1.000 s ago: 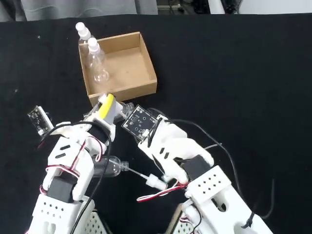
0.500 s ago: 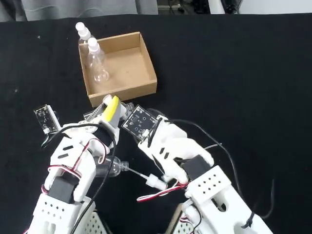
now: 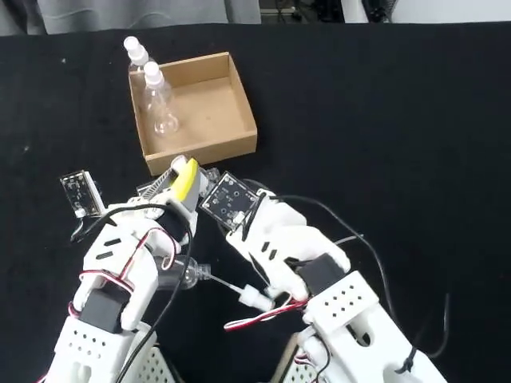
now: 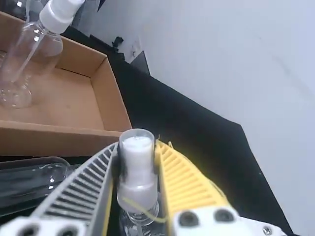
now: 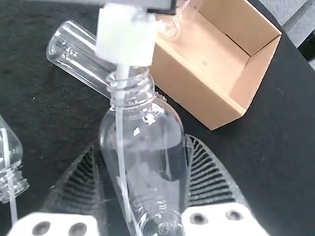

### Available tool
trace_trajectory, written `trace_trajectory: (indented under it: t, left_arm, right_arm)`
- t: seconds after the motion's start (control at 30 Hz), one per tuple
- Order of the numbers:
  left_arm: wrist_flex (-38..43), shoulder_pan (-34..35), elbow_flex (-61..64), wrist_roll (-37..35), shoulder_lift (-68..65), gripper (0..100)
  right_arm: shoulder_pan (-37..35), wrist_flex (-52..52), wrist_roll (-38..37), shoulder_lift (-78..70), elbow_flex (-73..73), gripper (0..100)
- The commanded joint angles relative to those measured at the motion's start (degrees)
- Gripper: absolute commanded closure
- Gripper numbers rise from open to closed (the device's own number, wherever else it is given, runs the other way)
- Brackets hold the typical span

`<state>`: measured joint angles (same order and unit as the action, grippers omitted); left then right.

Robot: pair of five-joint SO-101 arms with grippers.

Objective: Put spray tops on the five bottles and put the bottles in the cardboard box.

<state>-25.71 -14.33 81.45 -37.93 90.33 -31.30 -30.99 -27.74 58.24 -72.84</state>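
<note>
Left jaws grip spray top (image 4: 135, 167), box (image 4: 54, 135) near

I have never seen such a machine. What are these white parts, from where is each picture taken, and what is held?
These are two small robot arms at a black table. One picture looks down from above; the other two come from cameras on the arms' wrists. The left gripper holds a white spray top just above the neck of a clear bottle, which the right gripper holds. Beyond them stands a cardboard box with two capped bottles in it. On the table lies another bottle, without top.
</note>
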Motion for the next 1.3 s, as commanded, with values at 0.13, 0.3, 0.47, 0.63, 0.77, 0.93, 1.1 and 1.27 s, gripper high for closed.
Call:
trace_trajectory:
  t: [0.13, 0.3, 0.47, 0.63, 0.77, 0.93, 1.1, 1.27]
  left_arm:
    - [-4.75, -0.4, -2.68, 0.62, 0.53, 82]
    - [-8.18, -0.4, -4.7, 0.53, 0.53, 82]
    - [-8.0, 0.22, -4.7, 0.44, 0.62, 82]
    - [-8.0, 0.22, -4.7, -0.09, 0.62, 82]
    - [-7.91, -0.22, -4.7, -1.85, 0.62, 82]
    - [-7.82, -0.31, -4.7, -1.76, 0.62, 82]
    - [-7.82, -0.4, -5.93, -1.85, 0.7, 82]
    - [-7.82, -0.48, -6.9, -1.93, 0.7, 82]
  right_arm:
    - [-0.79, 1.67, 3.69, 2.24, 0.84, 95.9]
    - [-0.79, 1.76, 3.69, 2.24, 0.84, 95.9]
    - [-0.88, 1.76, 3.25, 2.24, 0.66, 95.9]
    - [-0.88, 1.76, 3.16, 2.24, 0.66, 95.9]
    - [-0.88, 1.76, 3.16, 2.24, 0.57, 95.9]
    - [-0.88, 1.58, 3.16, 2.24, 0.48, 95.9]
    - [-0.88, 1.58, 3.16, 2.24, 0.48, 95.9]
    - [-0.88, 1.41, 3.16, 2.24, 0.4, 95.9]
